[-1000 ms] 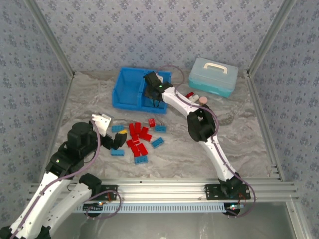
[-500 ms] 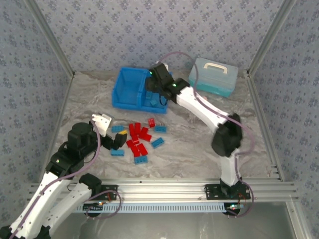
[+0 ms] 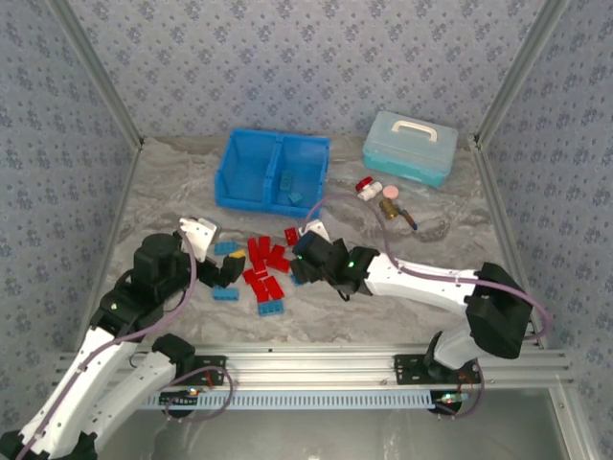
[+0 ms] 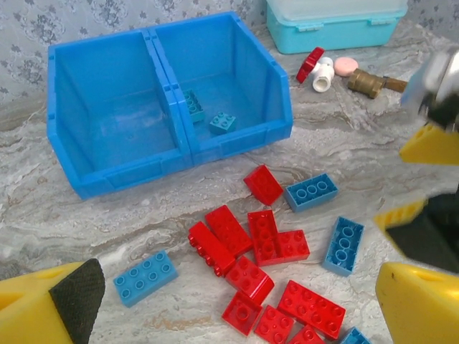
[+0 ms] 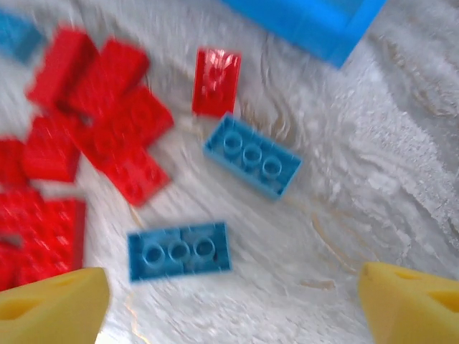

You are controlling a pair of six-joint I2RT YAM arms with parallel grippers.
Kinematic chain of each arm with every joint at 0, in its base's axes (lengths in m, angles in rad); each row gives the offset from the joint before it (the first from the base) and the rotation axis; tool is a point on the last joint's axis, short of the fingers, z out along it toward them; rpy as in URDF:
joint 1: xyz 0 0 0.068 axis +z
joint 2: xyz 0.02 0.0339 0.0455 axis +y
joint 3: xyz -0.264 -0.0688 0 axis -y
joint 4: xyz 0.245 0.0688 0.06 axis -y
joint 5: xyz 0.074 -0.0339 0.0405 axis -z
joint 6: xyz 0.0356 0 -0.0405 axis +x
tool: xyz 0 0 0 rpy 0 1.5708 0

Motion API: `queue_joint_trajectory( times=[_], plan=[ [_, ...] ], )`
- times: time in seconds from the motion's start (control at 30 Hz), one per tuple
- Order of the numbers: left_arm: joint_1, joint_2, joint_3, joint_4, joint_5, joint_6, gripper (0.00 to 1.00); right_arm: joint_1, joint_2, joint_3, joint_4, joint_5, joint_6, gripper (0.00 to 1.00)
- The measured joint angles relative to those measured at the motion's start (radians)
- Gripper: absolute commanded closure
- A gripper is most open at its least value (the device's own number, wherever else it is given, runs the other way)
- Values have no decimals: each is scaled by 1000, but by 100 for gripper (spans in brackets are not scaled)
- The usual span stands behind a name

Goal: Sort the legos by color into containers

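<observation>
Lying loose: the legos (image 3: 266,268) (red and light blue) form a heap on the table (image 3: 163,192), around its middle and a short way in front of the bin's front wall
Bin: bright blue bin (image 4: 115,179) sits toward the back, its long side facing the arms; a divider splits it into two compartments side by side
Right compartment: two sorted blue bricks (image 4: 222,123) lie on its floor, near the divider
Left gripper: left gripper (image 3: 216,255) is at the heap's left edge, fingers spread wide, nothing pinched; a lone blue brick (image 4: 145,276) lies near its dark-padded finger (image 4: 75,299)
Right gripper: right gripper (image 5: 229,304) is low at the heap's right edge, fingers spread wide, nothing between them; a pair of blue bricks (image 5: 252,155) lies ahead on bare table, with a red brick (image 5: 216,81) beyond; this view is blurred
Right arm: right arm (image 3: 431,283) lies low across the table from its base to the heap
Open room: bare marbled surface between heap and bin, and left of the bin out to the left side rail (image 3: 109,240)
Back right: pale teal case (image 3: 410,147) stands by the rear wall, with small fittings (image 3: 383,196) just in front of it — apart from the bin's right edge
</observation>
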Motion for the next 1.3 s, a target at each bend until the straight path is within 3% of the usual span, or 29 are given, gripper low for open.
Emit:
queue_joint_trajectory(
  times=[0.33, 0.7, 0.83, 1.0, 1.3],
  plan=[
    [0, 15, 0, -5, -21, 0, 1, -45, 196, 64, 3, -148, -96, 0],
    [0, 27, 0, -24, -45, 3, 1, -54, 339, 146, -8, -219, -70, 0],
    [0, 27, 0, -27, -50, 3, 1, -46, 380, 167, -8, -220, -33, 12],
    [0, 27, 0, -27, -50, 3, 1, -41, 393, 175, -9, -192, -6, 37],
    [0, 27, 0, -27, -53, 3, 1, -28, 378, 162, -15, -169, 35, 45]
  ],
)
